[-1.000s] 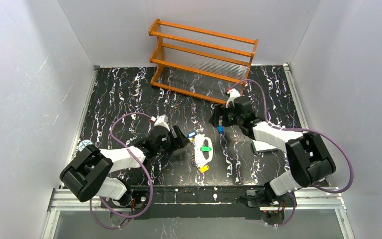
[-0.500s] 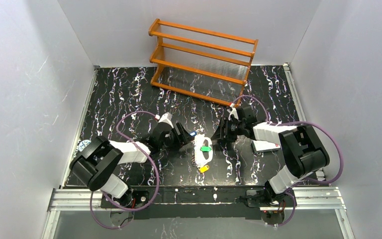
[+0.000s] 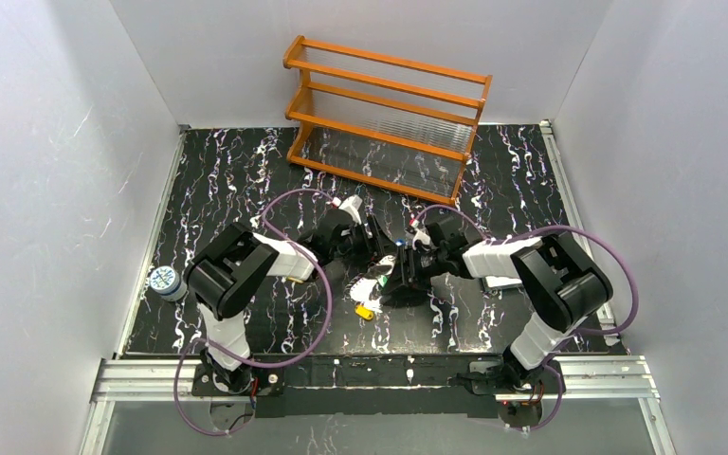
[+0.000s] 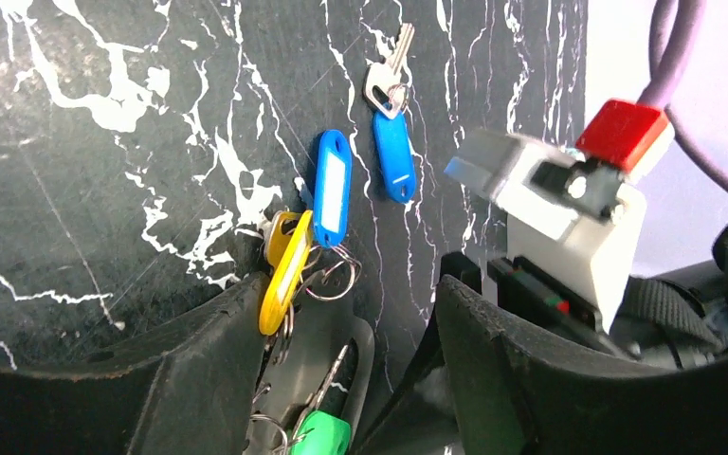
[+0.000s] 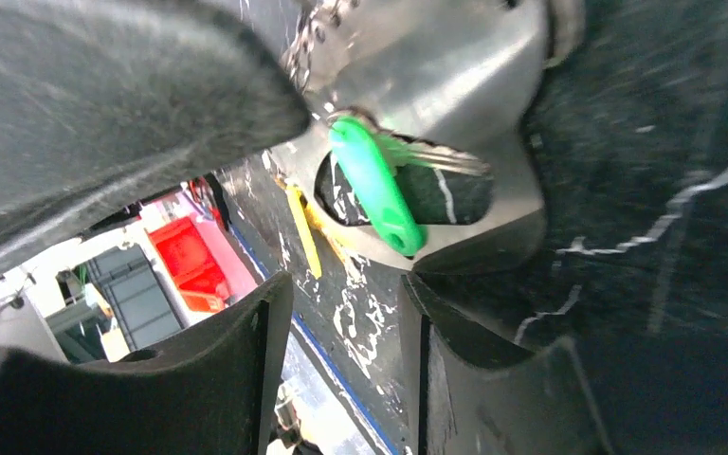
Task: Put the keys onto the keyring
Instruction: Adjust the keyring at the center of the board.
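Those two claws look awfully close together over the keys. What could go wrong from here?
The left claw and right claw crowd the keyring from both sides; they might bump or knock it askew. One blue-tagged key lies loose on the table beyond the left claw, and a careless sweep could push it further off.

From above, the keyring (image 3: 372, 284) is mostly hidden and too small to make out. The left wrist view cuts off the green key (image 4: 322, 438) at its bottom edge. The right wrist view shows the keyring blurred.
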